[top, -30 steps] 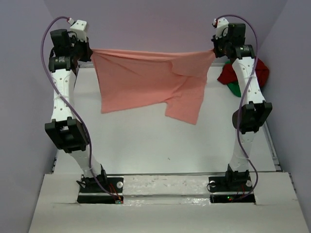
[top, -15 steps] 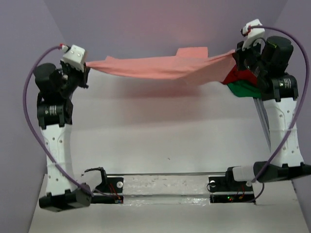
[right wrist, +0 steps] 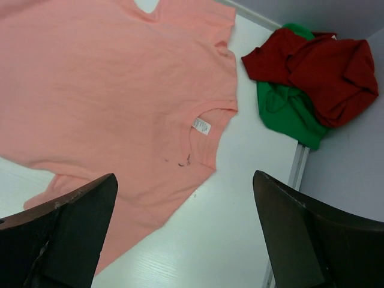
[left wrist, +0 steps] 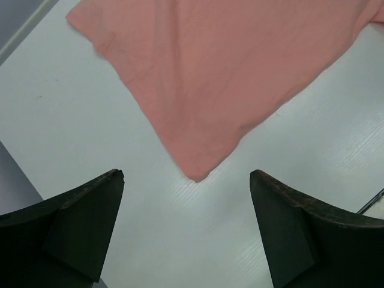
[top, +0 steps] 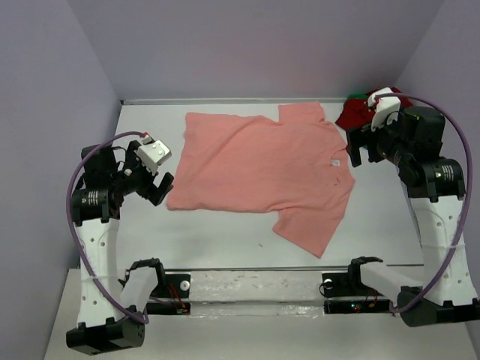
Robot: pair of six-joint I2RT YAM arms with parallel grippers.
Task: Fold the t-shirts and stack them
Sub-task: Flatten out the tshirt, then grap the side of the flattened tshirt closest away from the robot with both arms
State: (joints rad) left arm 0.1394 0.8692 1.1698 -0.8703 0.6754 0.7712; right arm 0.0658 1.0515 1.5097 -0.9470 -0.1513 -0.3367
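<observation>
The salmon-pink t-shirt (top: 259, 169) lies spread flat at centre frame on the desk (top: 225, 225), the left claw (top: 159, 187) and right claw (top: 362, 154) both spread apart and empty beside it, with the dark red t-shirt (right wrist: 324, 66) and bright green t-shirt (right wrist: 288, 111) crumpled together at upper right.

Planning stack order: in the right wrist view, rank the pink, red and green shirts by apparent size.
1. pink shirt, spread flat
2. red shirt, bunched
3. green shirt, partly under the red, so unsure
</observation>
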